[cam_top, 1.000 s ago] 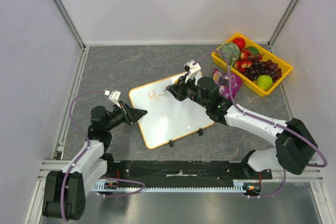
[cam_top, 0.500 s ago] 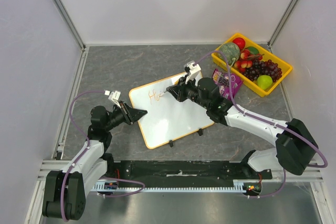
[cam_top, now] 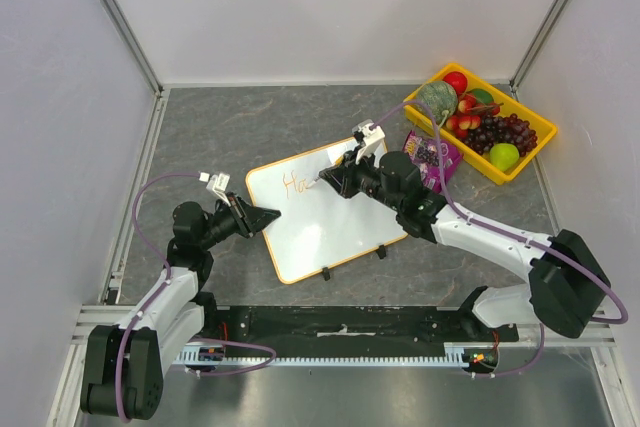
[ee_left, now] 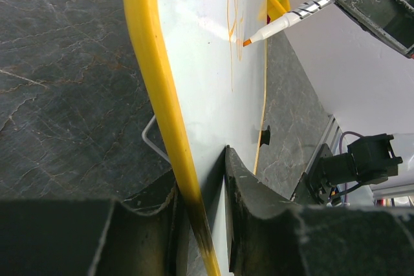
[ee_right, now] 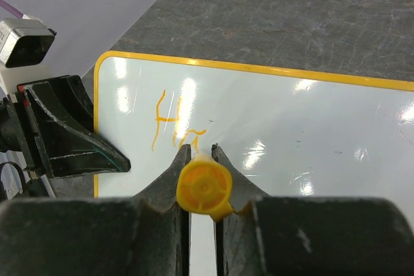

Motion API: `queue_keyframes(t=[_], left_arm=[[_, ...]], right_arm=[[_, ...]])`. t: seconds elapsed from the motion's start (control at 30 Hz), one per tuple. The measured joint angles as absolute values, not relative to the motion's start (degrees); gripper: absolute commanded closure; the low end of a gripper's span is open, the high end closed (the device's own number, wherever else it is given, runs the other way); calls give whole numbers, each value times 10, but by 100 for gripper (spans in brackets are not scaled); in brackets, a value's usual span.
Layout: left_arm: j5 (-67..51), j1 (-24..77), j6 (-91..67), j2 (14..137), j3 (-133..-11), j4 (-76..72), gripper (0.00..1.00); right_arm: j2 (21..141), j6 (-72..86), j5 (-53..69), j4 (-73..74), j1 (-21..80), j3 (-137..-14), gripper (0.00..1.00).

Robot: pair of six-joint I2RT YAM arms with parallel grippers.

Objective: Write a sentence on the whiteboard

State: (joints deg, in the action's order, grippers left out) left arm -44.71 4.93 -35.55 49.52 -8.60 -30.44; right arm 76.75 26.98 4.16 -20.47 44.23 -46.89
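The whiteboard (cam_top: 330,229) lies at an angle on the grey table, yellow-rimmed, with two black clips on its near edge. My left gripper (cam_top: 268,217) is shut on its left rim (ee_left: 145,63), one finger on each face. My right gripper (cam_top: 325,179) is shut on an orange marker (ee_left: 284,21), seen end-on by its yellow cap (ee_right: 204,187). The marker's tip rests on the board by the sentence (cam_top: 295,183), which reads only "Ha". The left gripper (ee_left: 200,179) and right gripper (ee_right: 200,148) both show their jaws closed.
A yellow tray (cam_top: 535,152) of toy fruit stands at the back right, with a purple packet (cam_top: 432,155) between it and the board. White walls close in the table on three sides. The clips (cam_top: 326,273) stick out past the board's near edge.
My right gripper has shifted slightly right with the marker, and a new orange stroke has appeared after the "H". The left arm and the board have stayed still.
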Motion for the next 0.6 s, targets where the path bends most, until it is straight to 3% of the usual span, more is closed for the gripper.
queue_keyframes(t=[0.6], left_arm=[[-449, 50, -356, 495, -86, -306, 98]], right_arm=[[767, 259, -4, -183, 440, -496, 100]])
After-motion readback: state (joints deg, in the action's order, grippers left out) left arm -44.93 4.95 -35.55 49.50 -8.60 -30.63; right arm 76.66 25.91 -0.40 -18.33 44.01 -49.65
